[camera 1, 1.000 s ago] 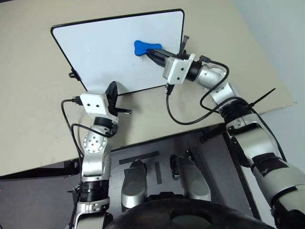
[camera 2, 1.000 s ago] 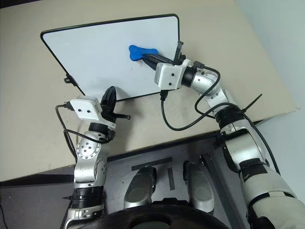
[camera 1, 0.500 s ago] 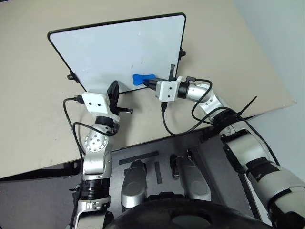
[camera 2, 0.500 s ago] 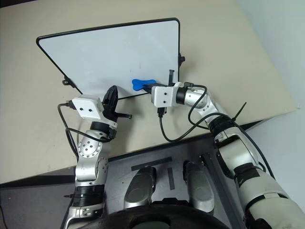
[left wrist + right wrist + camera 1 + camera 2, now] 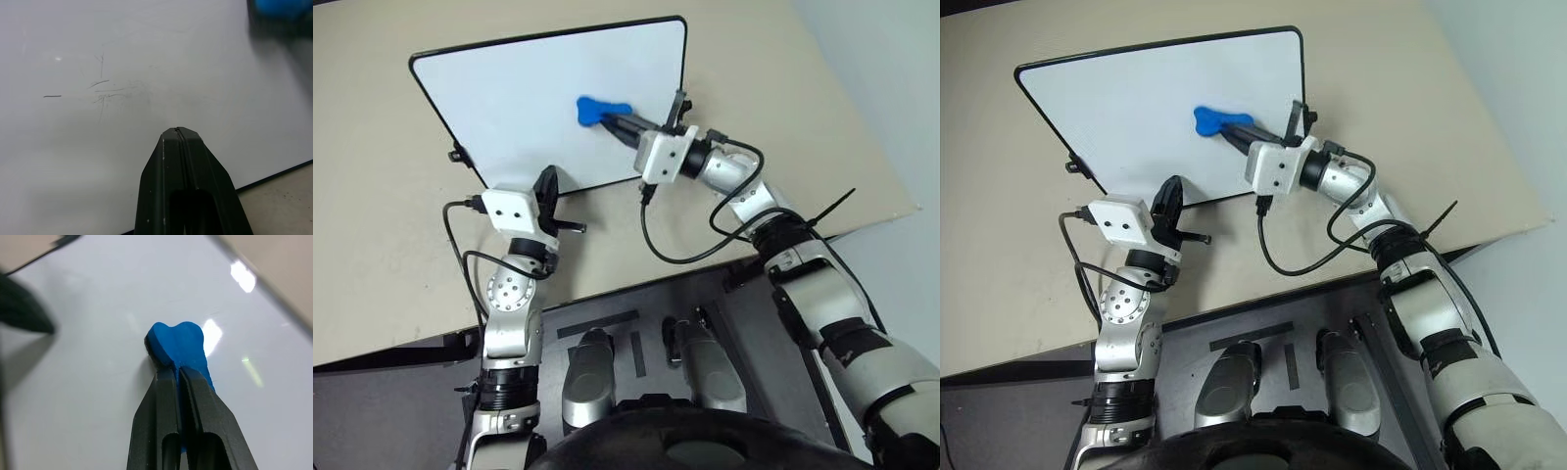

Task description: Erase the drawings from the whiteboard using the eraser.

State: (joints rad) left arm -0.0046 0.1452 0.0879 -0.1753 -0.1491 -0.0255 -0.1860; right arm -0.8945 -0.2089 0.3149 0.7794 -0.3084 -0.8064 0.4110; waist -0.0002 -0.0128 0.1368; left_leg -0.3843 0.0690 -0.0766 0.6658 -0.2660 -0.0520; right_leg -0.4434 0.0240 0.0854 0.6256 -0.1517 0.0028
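The whiteboard (image 5: 519,108) stands on the beige worktop (image 5: 783,88), in the upper left part of the left eye view, with its black frame running round a mostly clean white face. The right tool (image 5: 614,118) reaches in from the right of the frame over the board's right half, its two black fingers (image 5: 171,396) pressed together on the blue eraser (image 5: 595,109). The eraser's free lobe sticks out beyond the fingertips and sits against the board surface, a little above and right of the board's middle.

The left tool (image 5: 545,183) sits at the board's lower edge, near the centre of the frame, with its fingers (image 5: 183,171) closed against each other and gripping nothing. In the left wrist view, faint grey smears and a few thin dark strokes (image 5: 105,90) mark the white surface ahead of that tool; whether they are remnants of the drawings cannot be told. A black cable (image 5: 685,250) loops from the right wrist across the worktop below the board.
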